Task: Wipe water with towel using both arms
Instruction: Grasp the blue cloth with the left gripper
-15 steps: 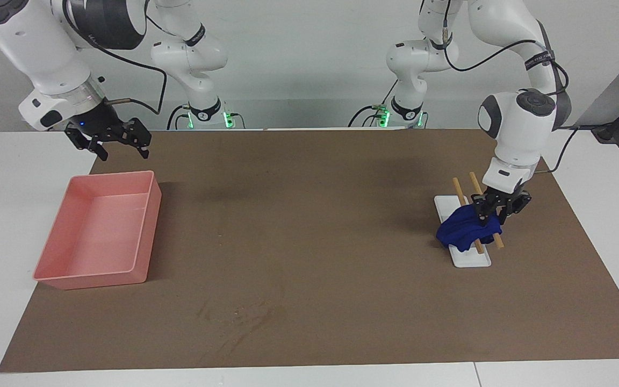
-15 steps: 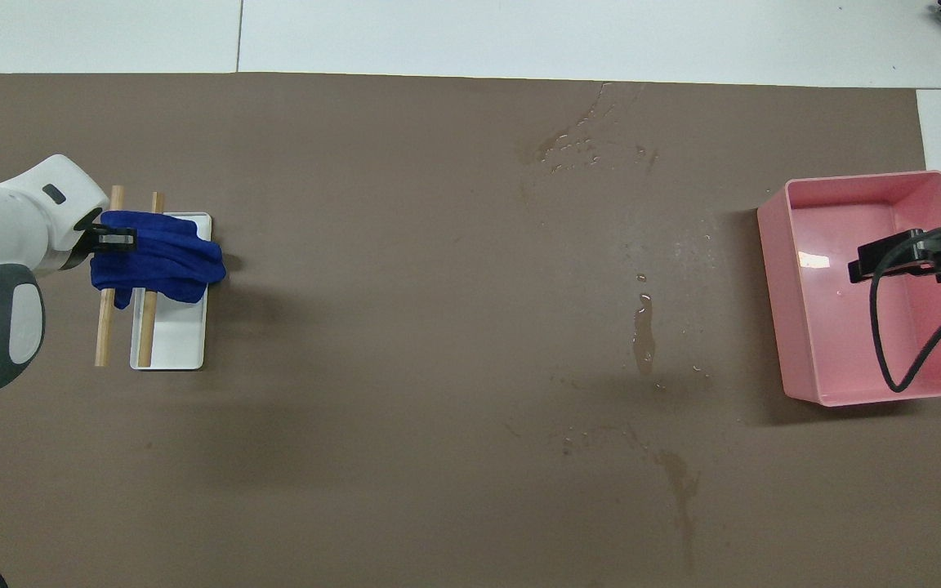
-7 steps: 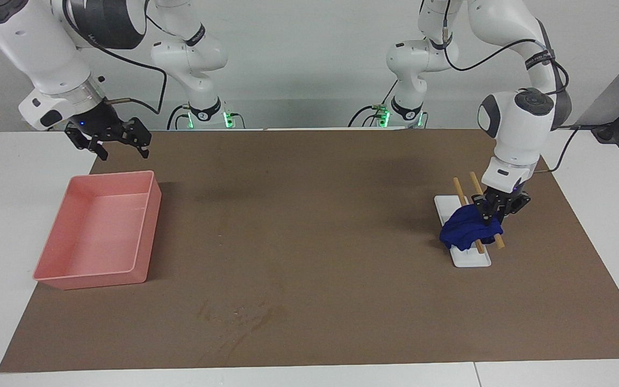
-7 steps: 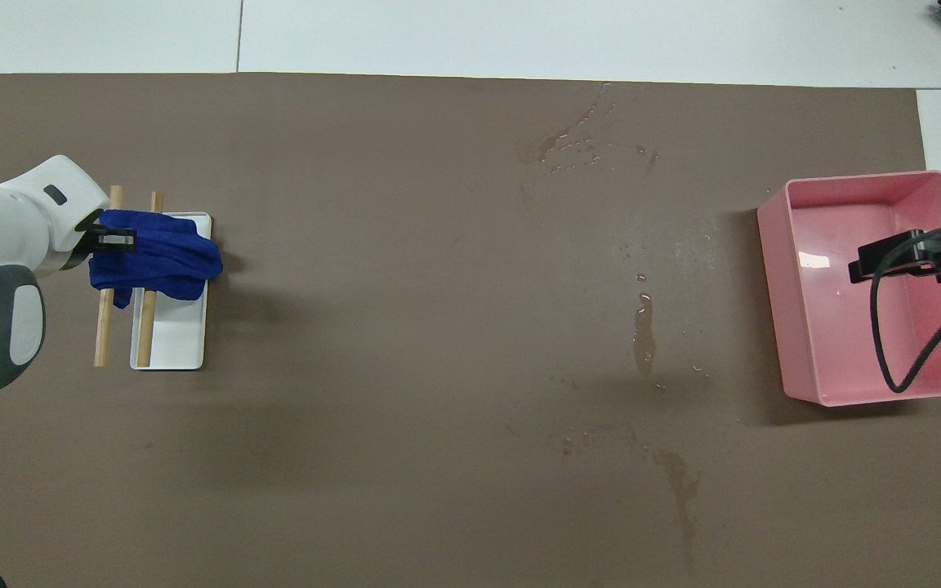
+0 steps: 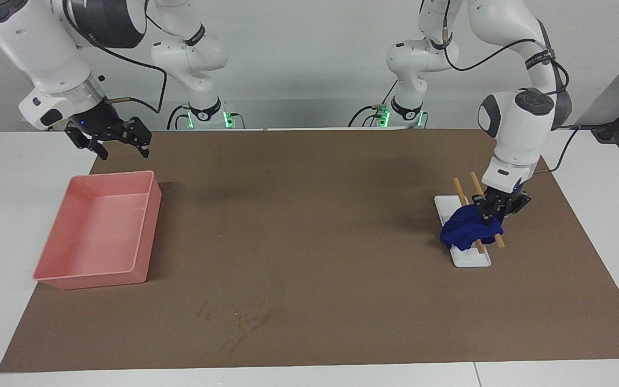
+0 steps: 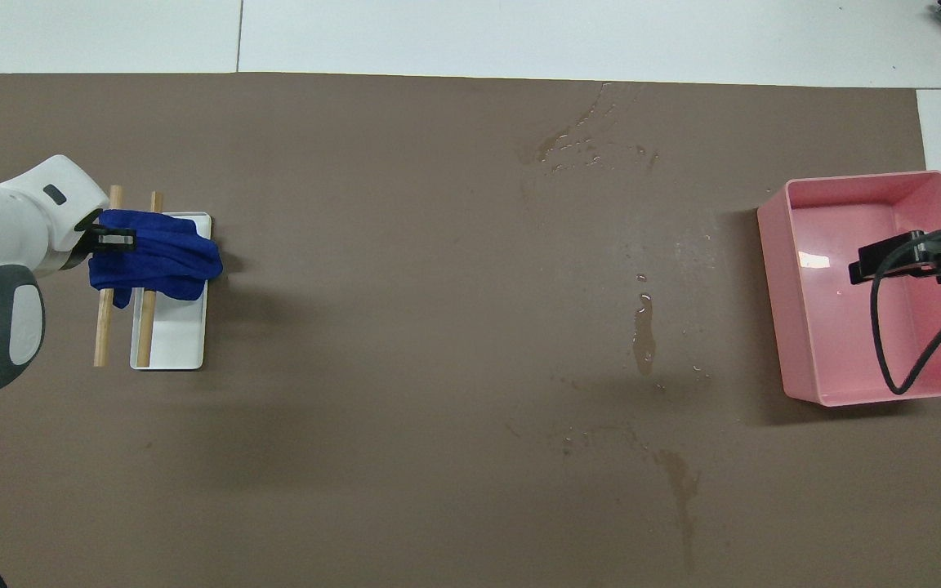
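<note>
towel (image 5: 468,230) | draped on wooden rods (image 5: 475,184), clenched in left claw (image 5: 495,217) | right claw (image 5: 121,148) released, waiting

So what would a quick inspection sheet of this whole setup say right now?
Surface: brown mat on a white table.
Job's things: water streaks on the mat; blue towel draped over two wooden rods on a white tray.
Clutter: pink bin.
Grippers: left gripper at the towel; right gripper open, waiting above the pink bin.
Cables: black, on the arms.
Surroundings: two slimmer arms, green-lit.
</note>
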Motion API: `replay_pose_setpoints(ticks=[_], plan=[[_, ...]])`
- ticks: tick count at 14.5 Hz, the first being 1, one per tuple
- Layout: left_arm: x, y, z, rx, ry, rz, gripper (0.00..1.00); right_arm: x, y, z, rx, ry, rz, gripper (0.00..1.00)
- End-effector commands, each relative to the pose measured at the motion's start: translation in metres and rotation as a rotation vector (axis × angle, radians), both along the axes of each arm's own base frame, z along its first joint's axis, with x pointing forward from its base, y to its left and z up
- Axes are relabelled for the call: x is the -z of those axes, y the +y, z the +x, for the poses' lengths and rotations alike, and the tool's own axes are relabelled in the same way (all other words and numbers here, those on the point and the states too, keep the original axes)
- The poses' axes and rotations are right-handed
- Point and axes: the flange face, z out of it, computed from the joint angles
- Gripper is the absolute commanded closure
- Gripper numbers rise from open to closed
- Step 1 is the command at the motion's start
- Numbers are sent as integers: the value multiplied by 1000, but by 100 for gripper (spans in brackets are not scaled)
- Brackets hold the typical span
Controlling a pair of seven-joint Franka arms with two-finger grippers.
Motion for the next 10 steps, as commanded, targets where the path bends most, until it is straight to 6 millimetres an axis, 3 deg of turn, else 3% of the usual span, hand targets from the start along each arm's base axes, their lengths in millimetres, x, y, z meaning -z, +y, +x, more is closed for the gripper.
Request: replay_pose_setpoints(ticks=[1, 4, 6, 8, 9, 10], plan=[[-8, 6, -2, -7, -29, 21, 37, 2, 1, -8, 3, -12, -5, 0], [-8, 6, -2, -7, -30, 21, 37, 3, 1, -8, 3, -9, -4, 0], [-9, 4, -1, -7, -34, 20, 49, 2, 1, -9, 3, -11, -4, 0], [-9, 5, 0, -8, -34, 20, 71, 2, 1, -9, 3, -11, -4, 0], [-9, 5, 0, -8, -34, 20, 92, 2, 1, -9, 3, -11, -4, 0], [-10, 4, 0, -7, -34, 21, 100, 2, 1, -9, 3, -11, -4, 0]])
